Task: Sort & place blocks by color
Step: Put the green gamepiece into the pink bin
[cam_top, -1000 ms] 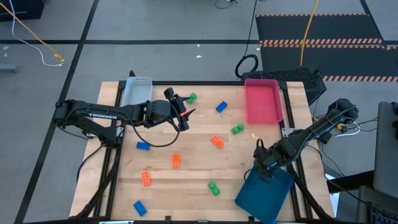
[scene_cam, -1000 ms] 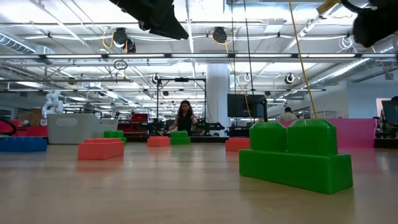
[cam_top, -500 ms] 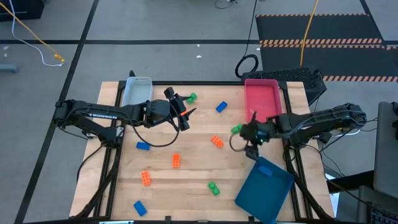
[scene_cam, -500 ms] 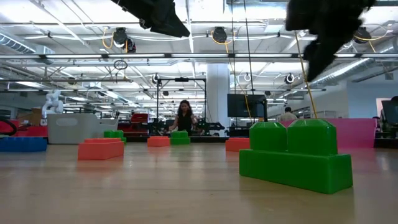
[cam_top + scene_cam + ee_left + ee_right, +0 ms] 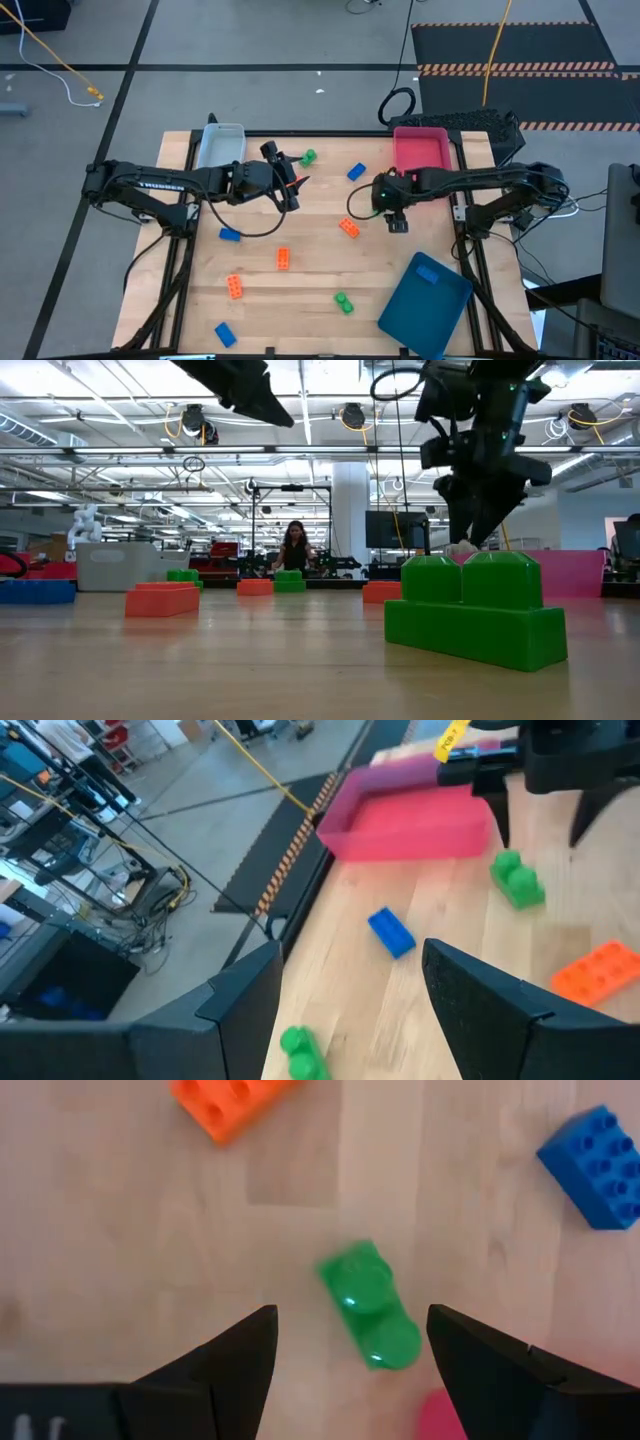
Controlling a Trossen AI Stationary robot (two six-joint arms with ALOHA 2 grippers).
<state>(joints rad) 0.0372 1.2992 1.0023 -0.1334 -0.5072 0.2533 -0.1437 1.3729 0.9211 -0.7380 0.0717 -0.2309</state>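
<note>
Right wrist view: a green block point(image 5: 367, 1317) is being framed between the right hand's point(image 5: 350, 1370) two spread fingers, lying flat on the bench point(image 5: 150, 1230) and not yet being touched. An orange block point(image 5: 232, 1100) and a blue block point(image 5: 597, 1165) are being seen farther off on the same wood. In the high view the right hand point(image 5: 390, 205) is being held over that green block point(image 5: 379, 209), just beside the pink tray point(image 5: 422, 165); nothing is being gripped by it. A blue block point(image 5: 428, 273) is lying in the dark-teal tray point(image 5: 425, 310) at the near right corner.

The remaining blocks are being left scattered: a green one point(image 5: 308, 157) near the far edge, a blue one point(image 5: 356, 172) beside it, orange ones point(image 5: 348, 227) at mid-bench, and several more toward the near left.

The left hand point(image 5: 288, 175) is being held above the bench near the pale tray point(image 5: 220, 148), fingers parted and empty.

The step in hand is judged to be the reach for the green block. A descent is being called for next, with the fingers kept straddling the block, then a closing on its sides before it is being carried to a tray.
</note>
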